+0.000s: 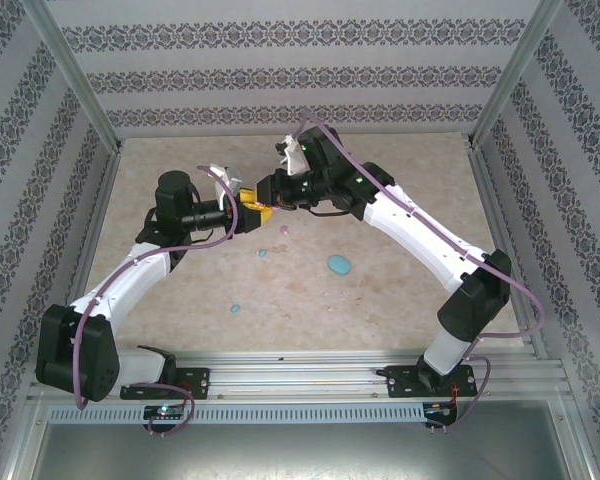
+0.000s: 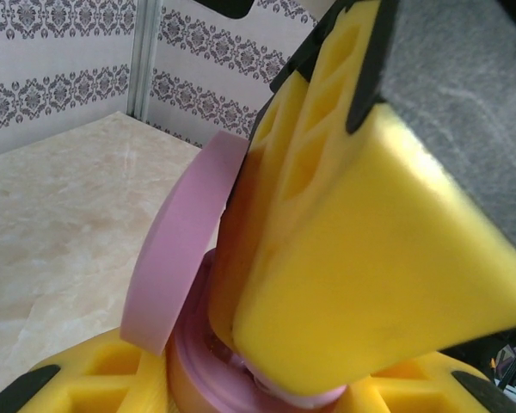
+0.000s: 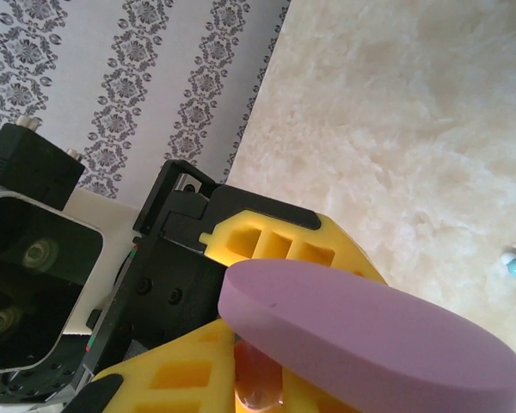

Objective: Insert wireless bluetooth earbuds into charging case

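Note:
My left gripper (image 1: pixel 242 208) is shut on the base of a pink-purple charging case (image 2: pixel 198 370), held above the table's far middle. The case's lid (image 2: pixel 176 258) stands open. My right gripper (image 1: pixel 264 210) meets it from the right, its big yellow finger (image 2: pixel 370 258) pressed down into the open base. In the right wrist view a pink earbud (image 3: pixel 260 379) sits pinched between the right gripper's (image 3: pixel 260 385) fingers, under the pink lid (image 3: pixel 370 335). The well in the base is hidden by that finger.
A light blue oval case (image 1: pixel 338 265) lies on the table right of centre. Two light blue earbuds lie loose, one (image 1: pixel 263 253) below the grippers and one (image 1: pixel 236 308) nearer the front. A tiny pink bud (image 1: pixel 285 229) lies just under the right gripper. Patterned walls enclose the table.

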